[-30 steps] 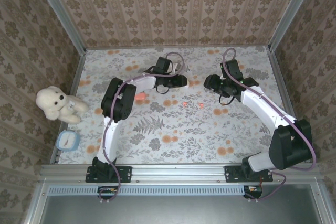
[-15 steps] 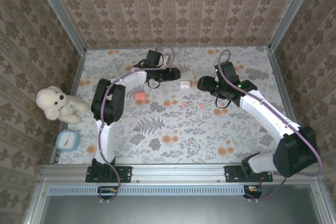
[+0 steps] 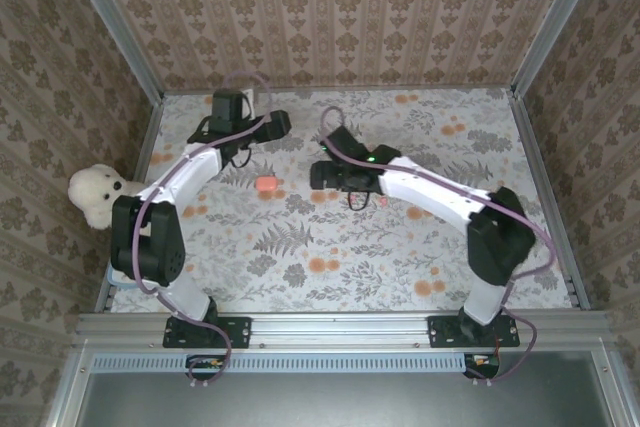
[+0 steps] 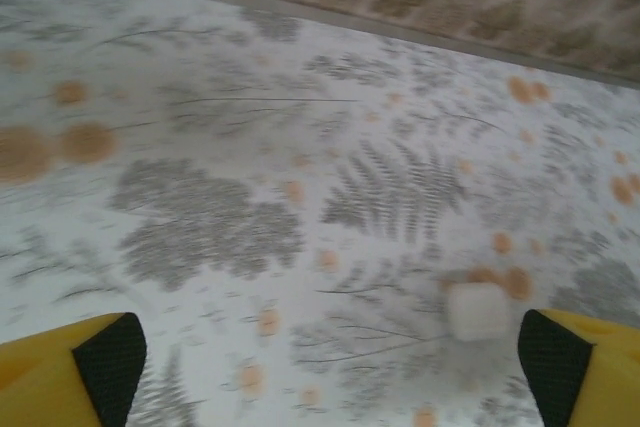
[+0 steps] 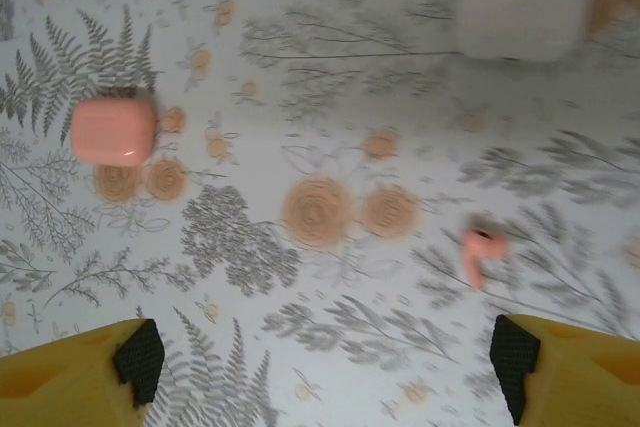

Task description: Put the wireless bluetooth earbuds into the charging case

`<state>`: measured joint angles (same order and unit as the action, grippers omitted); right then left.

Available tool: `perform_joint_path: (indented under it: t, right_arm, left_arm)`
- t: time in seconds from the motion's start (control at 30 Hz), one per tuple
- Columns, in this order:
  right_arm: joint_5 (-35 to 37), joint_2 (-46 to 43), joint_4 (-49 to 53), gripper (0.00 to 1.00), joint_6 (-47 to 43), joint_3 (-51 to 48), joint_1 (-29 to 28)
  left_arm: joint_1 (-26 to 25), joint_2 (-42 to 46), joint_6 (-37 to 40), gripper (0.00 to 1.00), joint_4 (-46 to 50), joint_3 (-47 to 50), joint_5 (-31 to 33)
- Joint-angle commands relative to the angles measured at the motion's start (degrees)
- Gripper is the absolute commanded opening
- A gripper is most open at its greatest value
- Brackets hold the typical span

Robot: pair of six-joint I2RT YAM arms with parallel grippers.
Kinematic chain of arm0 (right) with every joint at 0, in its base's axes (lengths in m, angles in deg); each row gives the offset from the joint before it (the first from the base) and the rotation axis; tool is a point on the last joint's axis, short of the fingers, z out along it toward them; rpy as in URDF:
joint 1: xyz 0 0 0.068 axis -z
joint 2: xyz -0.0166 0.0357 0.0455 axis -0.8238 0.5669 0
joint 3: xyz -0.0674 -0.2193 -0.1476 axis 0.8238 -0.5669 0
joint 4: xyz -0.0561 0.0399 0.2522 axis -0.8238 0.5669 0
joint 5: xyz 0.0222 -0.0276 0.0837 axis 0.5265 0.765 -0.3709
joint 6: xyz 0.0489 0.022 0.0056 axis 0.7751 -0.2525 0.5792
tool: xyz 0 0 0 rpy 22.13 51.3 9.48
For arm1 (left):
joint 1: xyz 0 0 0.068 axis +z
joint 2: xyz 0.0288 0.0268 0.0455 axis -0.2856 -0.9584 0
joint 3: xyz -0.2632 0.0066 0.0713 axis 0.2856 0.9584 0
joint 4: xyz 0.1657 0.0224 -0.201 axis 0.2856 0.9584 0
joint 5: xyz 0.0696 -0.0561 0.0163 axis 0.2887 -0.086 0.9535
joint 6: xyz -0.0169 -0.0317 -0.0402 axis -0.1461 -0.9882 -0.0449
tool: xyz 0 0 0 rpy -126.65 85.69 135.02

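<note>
A pink charging case [image 3: 266,184] lies closed on the floral table, left of centre. It also shows at the left of the right wrist view as the pink case [image 5: 112,131], with a white case [image 5: 522,12] at top right. One red-orange earbud [image 5: 480,252] lies loose to the right, just ahead of the right finger. My right gripper [image 5: 325,357] hovers open over bare cloth between them, holding nothing; from above it [image 3: 320,175] sits right of the pink case. My left gripper [image 4: 325,357] is open and empty at the back left [image 3: 275,125], with a blurred white case [image 4: 480,312] near its right finger.
A white teddy bear [image 3: 105,197] and a small blue-rimmed box [image 3: 130,267] sit at the left edge. Patterned walls and aluminium posts [image 3: 110,22] close in the table on three sides. A small red-orange earbud [image 3: 384,203] lies by the right forearm.
Both arms swung left. My left gripper drew back toward the back-left corner and opened wide. My right gripper moved left over the cases and earbud, its jaws widening.
</note>
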<state>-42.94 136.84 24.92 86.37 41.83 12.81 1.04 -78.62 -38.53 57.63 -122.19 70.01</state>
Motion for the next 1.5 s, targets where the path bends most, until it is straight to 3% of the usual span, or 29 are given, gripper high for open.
perform_joint_path:
  t: [0.0, 0.17, 0.27, 0.5, 0.93, 1.47]
  right_arm:
    - [5.0, 7.1, 4.6, 0.94, 0.6, 9.2, -3.1]
    - [6.4, 20.4, 9.0, 0.95, 1.4, 24.2, -6.0]
    - [7.4, 27.2, 10.5, 0.95, 2.0, 31.8, -7.2]
    - [13.1, 38.0, 5.9, 0.93, 1.0, 41.2, -9.4]
    - [16.5, 50.9, 7.6, 0.91, 1.1, 57.6, -10.7]
    - [18.6, 56.7, 9.5, 0.77, 0.0, 63.6, -11.1]
  left_arm:
    - [3.0, 2.6, -1.0, 1.0, -1.2, 2.5, 4.5]
    - [9.5, 3.5, -6.7, 1.0, 0.5, 2.8, 5.9]
    - [14.6, 3.4, -10.0, 1.0, 2.6, 2.3, 1.3]
    - [21.5, 7.4, -13.8, 1.0, -4.3, 9.2, -3.2]
    - [21.8, 7.9, -11.1, 1.0, -4.4, 10.1, -3.0]
    - [21.8, 9.3, -10.9, 1.0, -5.4, 11.2, -4.8]
